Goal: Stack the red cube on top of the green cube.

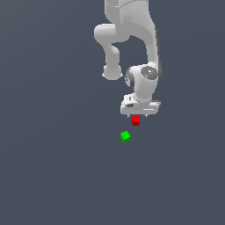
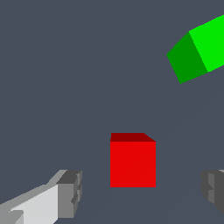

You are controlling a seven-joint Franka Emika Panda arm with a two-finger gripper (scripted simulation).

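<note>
The white arm reaches down so that its end effector (image 1: 138,117) hangs right over the red cube (image 1: 136,120), which sits on the dark grey worktop (image 1: 52,167). In the wrist view the red cube (image 2: 133,162) lies between the two grey fingertips (image 2: 70,193), which stand wide apart with clear gaps on both sides, touching nothing. The green cube (image 1: 125,136) rests near the red one, a little toward the exterior view's left and closer to that camera, turned at an angle; the two cubes are apart.
</note>
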